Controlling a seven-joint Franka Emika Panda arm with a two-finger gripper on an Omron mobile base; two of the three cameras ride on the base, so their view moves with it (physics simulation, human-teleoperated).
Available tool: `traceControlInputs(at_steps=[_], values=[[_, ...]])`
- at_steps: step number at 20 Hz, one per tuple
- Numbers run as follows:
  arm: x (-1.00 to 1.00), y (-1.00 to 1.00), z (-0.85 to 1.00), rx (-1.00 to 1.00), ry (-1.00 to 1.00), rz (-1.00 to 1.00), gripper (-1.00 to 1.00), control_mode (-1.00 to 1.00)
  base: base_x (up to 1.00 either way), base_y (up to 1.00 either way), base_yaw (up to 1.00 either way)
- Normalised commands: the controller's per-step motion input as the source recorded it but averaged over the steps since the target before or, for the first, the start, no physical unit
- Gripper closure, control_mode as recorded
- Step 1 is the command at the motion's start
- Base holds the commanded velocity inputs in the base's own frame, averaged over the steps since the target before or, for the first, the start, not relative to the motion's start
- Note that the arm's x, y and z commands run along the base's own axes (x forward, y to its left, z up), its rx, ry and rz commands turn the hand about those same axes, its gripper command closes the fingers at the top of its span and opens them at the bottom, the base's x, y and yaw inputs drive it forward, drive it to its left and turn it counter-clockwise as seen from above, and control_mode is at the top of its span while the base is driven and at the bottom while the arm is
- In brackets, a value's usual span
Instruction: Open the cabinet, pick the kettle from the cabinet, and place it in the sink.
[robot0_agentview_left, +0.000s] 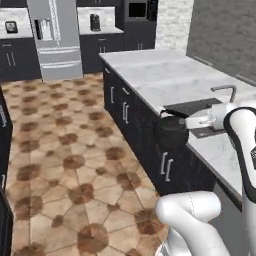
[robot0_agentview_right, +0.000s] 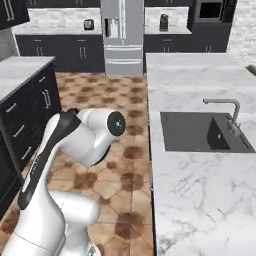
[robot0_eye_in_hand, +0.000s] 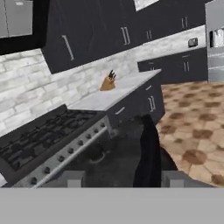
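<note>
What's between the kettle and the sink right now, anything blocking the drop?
Nothing visible does. The kettle, held at the gripper, hangs over the aisle floor, well away from the counter's front edge. Only open aisle floor and a bare strip of marble counter separate them, and the faucet stands on the basin's far side.

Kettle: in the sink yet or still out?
Out. The kettle hangs well away from the counter's front edge over the floor, at the gripper; the sink basin is empty.

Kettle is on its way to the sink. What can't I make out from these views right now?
- Left base view: fingertip contact on the kettle, hidden by the gripper body.
- Hand view: kettle cut off at the bottom edge.
- Right base view: near wall of the sink, hidden by the counter edge.
</note>
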Motion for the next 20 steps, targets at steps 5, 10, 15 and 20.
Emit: traceControlInputs(at_steps=[5, 10, 15, 20], values=[[0.0, 0.0, 0.0, 0.0, 0.0, 0.0, 1.0, 1.0, 0.04, 0.09, -0.96], [0.0, 0.0, 0.0, 0.0, 0.0, 0.0, 1.0, 1.0, 0.1, 0.19, -0.82], [0.0, 0.0, 0.0, 0.0, 0.0, 0.0, 1.0, 1.0, 0.17, 0.31, -0.65], [0.0, 0.0, 0.0, 0.0, 0.0, 0.0, 1.0, 1.0, 0.24, 0.42, -0.46]])
